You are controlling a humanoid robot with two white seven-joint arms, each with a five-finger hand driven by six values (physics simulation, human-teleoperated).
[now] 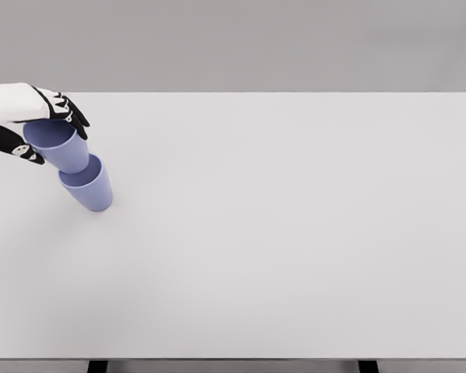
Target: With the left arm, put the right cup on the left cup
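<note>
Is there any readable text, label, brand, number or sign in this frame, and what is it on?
None readable in the head view.
Held blue cup: plain, no print.
Lower blue cup: plain, no print.
Left hand: black and white patches only, no legible marking.
White table: bare surface, no text.

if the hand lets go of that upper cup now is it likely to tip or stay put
Probably it tips. The upper cup leans, its base only partly inside the lower cup, so it looks poorly seated. It seems rigid and light, so the left hand gripping its rim likely supports it. The smooth table would let it roll.
</note>
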